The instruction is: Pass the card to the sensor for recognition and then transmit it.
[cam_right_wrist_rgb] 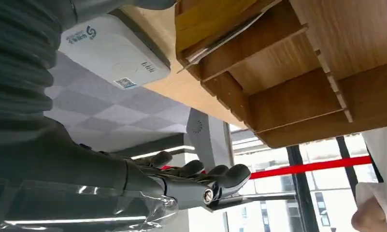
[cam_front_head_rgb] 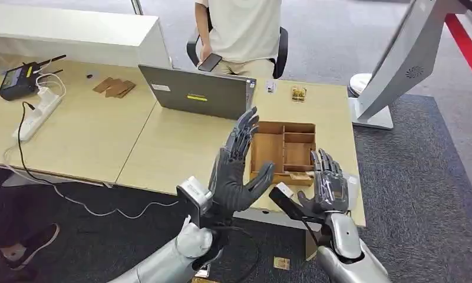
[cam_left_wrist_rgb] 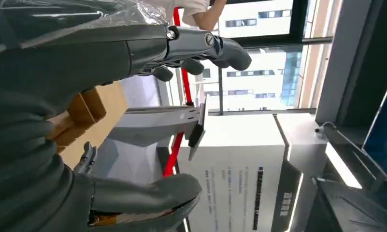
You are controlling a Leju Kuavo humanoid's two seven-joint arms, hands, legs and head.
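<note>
Raised above the worktop (cam_front_head_rgb: 104, 135), left hand (cam_front_head_rgb: 236, 171) released, fingers spread, grasping nothing. Just beyond, one wooden tray (cam_front_head_rgb: 283, 144), with one card (cam_right_wrist_rgb: 225, 38) leaning in its near compartment, apart from both hands. Right hand (cam_front_head_rgb: 329, 187) likewise released, near one white sensor (cam_right_wrist_rgb: 114, 48).

A thin card (cam_right_wrist_rgb: 227, 36) lies tilted in the front compartment of the wooden divided tray (cam_front_head_rgb: 283, 150), near the table's front edge. A white sensor box (cam_right_wrist_rgb: 116, 53) sits just beside the tray, toward the right corner.
</note>
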